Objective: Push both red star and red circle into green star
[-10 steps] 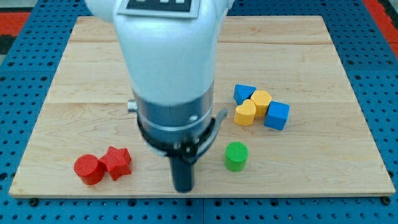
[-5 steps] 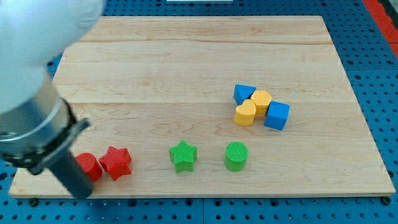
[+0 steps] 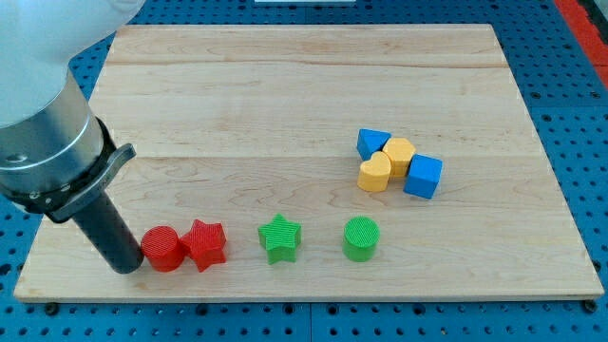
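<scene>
The red circle (image 3: 163, 249) and the red star (image 3: 205, 244) sit side by side, touching, near the view's bottom left of the wooden board (image 3: 304, 104). The green star (image 3: 279, 237) lies to their right, a small gap from the red star. My tip (image 3: 126, 269) is at the left side of the red circle, against it. The rod and arm body rise to the view's upper left.
A green circle (image 3: 360, 238) lies right of the green star. A cluster sits at the right: a blue triangle (image 3: 372, 143), a yellow hexagon (image 3: 399, 152), a yellow heart (image 3: 374, 175) and a blue cube (image 3: 423, 177). The board's bottom edge is just below my tip.
My tip swung from the board's bottom middle to its left, then pushed right. The red circle and red star have slid right, toward the green star.
</scene>
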`<state>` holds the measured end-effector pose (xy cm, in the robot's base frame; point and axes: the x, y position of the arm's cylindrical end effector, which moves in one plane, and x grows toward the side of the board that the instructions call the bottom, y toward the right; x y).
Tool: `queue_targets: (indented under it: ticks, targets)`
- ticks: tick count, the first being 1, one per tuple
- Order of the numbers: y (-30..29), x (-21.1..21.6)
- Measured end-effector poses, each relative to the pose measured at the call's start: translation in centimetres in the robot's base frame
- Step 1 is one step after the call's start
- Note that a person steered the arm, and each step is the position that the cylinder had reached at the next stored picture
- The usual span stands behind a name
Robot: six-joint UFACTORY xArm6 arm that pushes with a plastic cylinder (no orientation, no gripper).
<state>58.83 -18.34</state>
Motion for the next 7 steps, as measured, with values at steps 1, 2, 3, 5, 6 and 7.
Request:
queue_targets:
  ticks: [1, 2, 3, 5, 6, 7]
  targets:
    - [0.1, 0.7]
    - [1.4, 0.7]
    - [-1.7, 0.7]
    - [-1.0, -0.1]
    - [3.3, -0.6]
    - [5.8, -0.6]
